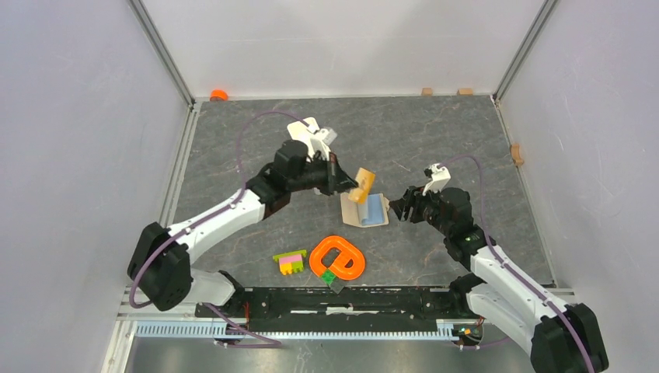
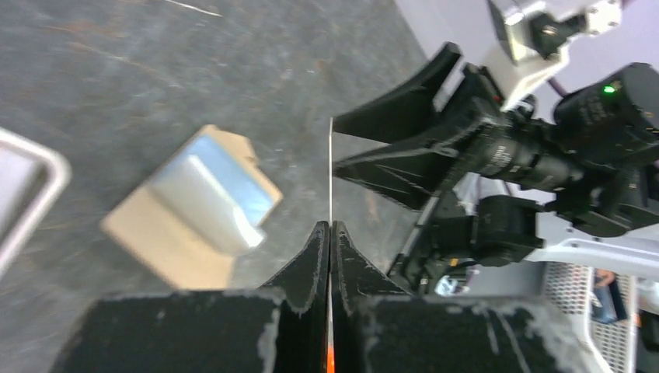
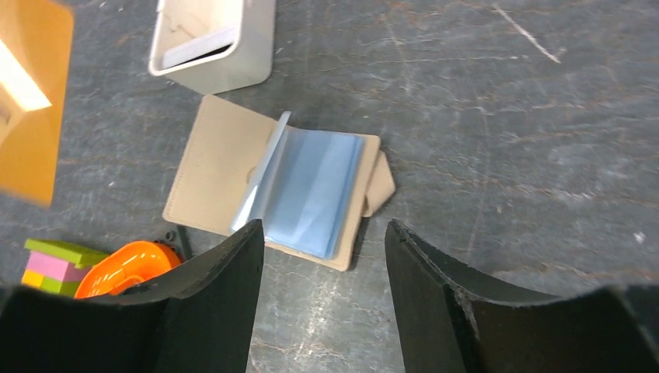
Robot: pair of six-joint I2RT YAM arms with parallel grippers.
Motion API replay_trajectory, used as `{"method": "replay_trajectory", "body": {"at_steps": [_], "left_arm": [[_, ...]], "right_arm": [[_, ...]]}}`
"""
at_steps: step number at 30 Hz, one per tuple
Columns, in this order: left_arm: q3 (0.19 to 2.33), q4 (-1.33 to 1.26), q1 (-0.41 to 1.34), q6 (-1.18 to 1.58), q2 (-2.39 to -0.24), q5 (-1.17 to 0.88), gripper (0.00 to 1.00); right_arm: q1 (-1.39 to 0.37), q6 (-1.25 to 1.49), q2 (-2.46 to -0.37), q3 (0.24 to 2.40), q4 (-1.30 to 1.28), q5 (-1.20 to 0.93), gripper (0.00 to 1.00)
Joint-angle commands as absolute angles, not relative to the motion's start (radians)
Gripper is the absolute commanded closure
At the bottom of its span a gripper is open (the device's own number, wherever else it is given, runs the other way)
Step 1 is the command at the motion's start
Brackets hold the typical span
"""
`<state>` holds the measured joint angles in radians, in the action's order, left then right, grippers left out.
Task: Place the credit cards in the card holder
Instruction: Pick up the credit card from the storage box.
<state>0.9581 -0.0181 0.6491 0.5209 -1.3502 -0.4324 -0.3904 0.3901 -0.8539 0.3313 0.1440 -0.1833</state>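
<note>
The beige card holder (image 1: 356, 214) lies open on the table, also seen in the right wrist view (image 3: 221, 167) and blurred in the left wrist view (image 2: 167, 245). The light blue card (image 3: 315, 190) lies inside it among clear sleeves (image 1: 376, 208). My left gripper (image 1: 347, 185) is shut on the orange-gold card (image 1: 363, 185) and holds it in the air just above the holder's far edge. The card is edge-on in the left wrist view (image 2: 331, 167) and at the top left in the right wrist view (image 3: 27, 101). My right gripper (image 1: 404, 208) is open and empty, just right of the holder (image 3: 325, 233).
A white tray (image 3: 214, 39) stands just beyond the holder. An orange ring (image 1: 338, 258) and pink-yellow-green toy bricks (image 1: 291, 262) lie near the front edge. Small wooden blocks (image 1: 427, 92) sit along the back wall and one (image 1: 516, 154) by the right wall.
</note>
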Motion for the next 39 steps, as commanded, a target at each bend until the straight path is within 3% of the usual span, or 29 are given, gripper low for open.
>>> {"method": "replay_trajectory", "body": {"at_steps": [1, 7, 17, 26, 31, 39], "left_arm": [[0.929, -0.293, 0.741, 0.735, -1.391, -0.337, 0.98], [0.894, -0.432, 0.850, 0.838, -1.509, -0.205, 0.98], [0.870, -0.574, 0.919, 0.908, -1.680, -0.101, 0.98], [0.807, -0.455, 0.903, 0.779, -1.507, -0.053, 0.98], [0.730, -0.445, 0.871, 0.805, -1.403, -0.098, 0.98], [0.633, -0.478, 0.864, 0.837, -1.295, -0.097, 0.98]], "right_arm": [[-0.387, 0.408, -0.783, 0.326, 0.079, -0.025, 0.36], [-0.387, 0.403, -0.729, 0.300, 0.022, 0.113, 0.36], [-0.387, 0.419, -0.712, 0.238, 0.033, 0.113, 0.36], [-0.386, 0.425, -0.828, 0.202, 0.266, -0.293, 0.40], [-0.386, 0.496, -0.780, 0.196, 0.368, -0.374, 0.29], [-0.386, 0.622, -0.730, 0.171, 0.501, -0.492, 0.29]]}}
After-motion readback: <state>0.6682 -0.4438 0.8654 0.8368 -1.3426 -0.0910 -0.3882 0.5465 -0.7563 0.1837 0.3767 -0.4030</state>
